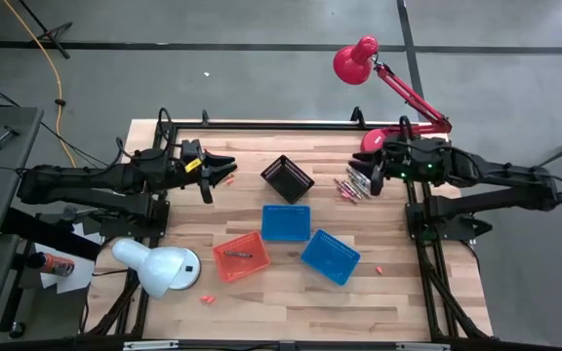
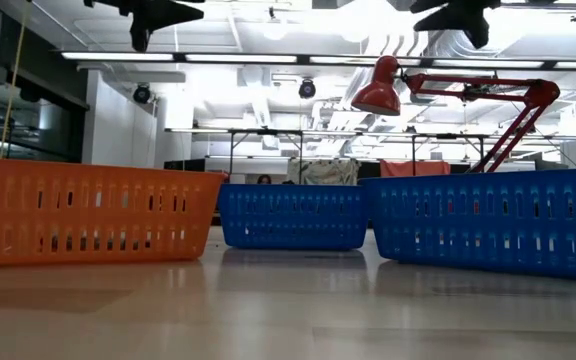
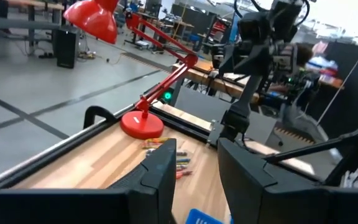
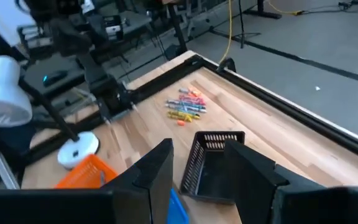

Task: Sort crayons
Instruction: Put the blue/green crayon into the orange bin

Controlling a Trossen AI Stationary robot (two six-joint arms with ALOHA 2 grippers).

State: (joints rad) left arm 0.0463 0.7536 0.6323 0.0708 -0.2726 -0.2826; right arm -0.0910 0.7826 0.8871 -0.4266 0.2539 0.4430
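Several crayons lie in a loose pile [image 1: 349,185] on the wooden table next to the red lamp's base; this pile also shows in the left wrist view [image 3: 166,152]. A second pile [image 4: 185,107] lies on the table beyond the black basket [image 4: 213,165], near the far edge. One crayon [image 1: 239,254] lies in the red-orange basket [image 1: 224,265]. My left gripper [image 1: 224,172] is open and empty above the table, left of the black basket [image 1: 287,178]. My right gripper [image 1: 367,175] is open and empty, raised beside the right-hand pile.
Two blue baskets [image 1: 286,222] [image 1: 330,255] stand at the table's middle. A white lamp [image 1: 159,268] stands at the near left and a red lamp [image 1: 388,83] at the far right. Loose crayons [image 1: 379,268] lie at the near edge [image 1: 206,297] and right of the blue basket.
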